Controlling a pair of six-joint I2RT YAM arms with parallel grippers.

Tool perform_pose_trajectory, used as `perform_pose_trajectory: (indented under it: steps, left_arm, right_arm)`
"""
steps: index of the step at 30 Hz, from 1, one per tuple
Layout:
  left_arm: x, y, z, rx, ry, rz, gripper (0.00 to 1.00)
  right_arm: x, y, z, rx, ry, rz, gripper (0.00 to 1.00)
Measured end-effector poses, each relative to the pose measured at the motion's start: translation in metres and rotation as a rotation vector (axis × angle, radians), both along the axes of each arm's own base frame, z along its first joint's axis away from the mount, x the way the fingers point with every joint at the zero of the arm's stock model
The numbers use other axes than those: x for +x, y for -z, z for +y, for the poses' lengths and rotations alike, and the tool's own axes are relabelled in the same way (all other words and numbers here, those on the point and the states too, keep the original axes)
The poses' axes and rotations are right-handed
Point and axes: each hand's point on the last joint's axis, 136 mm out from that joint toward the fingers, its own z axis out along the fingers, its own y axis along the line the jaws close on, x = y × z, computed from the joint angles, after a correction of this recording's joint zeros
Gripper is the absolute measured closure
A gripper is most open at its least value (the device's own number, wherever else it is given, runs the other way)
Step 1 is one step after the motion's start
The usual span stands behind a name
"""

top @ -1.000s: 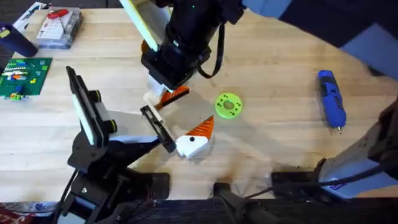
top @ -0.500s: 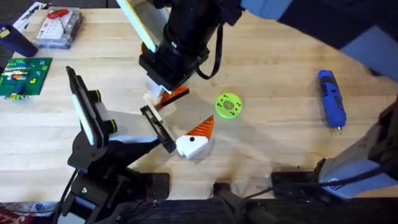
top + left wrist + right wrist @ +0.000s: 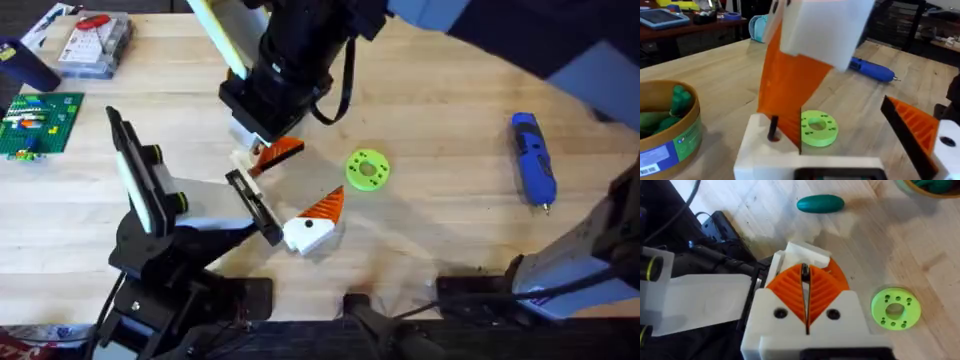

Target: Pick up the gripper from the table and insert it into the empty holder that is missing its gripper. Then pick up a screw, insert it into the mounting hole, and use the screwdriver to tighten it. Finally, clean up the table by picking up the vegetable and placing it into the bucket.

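Right gripper point(image 3: 806, 292) is pinching shut, seemingly on the screw point(image 3: 806, 255): small, rigid and black.

Your bucket point(image 3: 665, 130) cut off at the left wrist view's edge, its label too blurred to read, the gripper point(image 3: 262, 157) half hidden overhead under the right arm point(image 3: 300, 50)

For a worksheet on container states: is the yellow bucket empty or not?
Not empty: green vegetable pieces lie inside the bucket.
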Motion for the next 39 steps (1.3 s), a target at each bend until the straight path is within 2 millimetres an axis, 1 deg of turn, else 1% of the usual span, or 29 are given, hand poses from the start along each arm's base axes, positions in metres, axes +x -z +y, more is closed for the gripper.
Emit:
perform_pose_trajectory:
  steps: [9, 32, 39]
  left_arm:
    - [0.000, 0.000, 0.000, -0.001, 0.000, 0.001, 0.007]
    - [0.000, 0.000, 0.000, -0.001, 0.000, 0.002, 0.007]
    - [0.000, 0.000, 0.000, -0.005, -0.002, 0.009, 0.007]
  right_arm:
    - [0.002, 0.008, 0.002, -0.016, 0.001, 0.008, 0.992]
    - [0.000, 0.008, 0.001, -0.021, -0.001, 0.011, 0.992]
    - [-0.001, 0.015, 0.005, -0.033, -0.009, 0.018, 0.992]
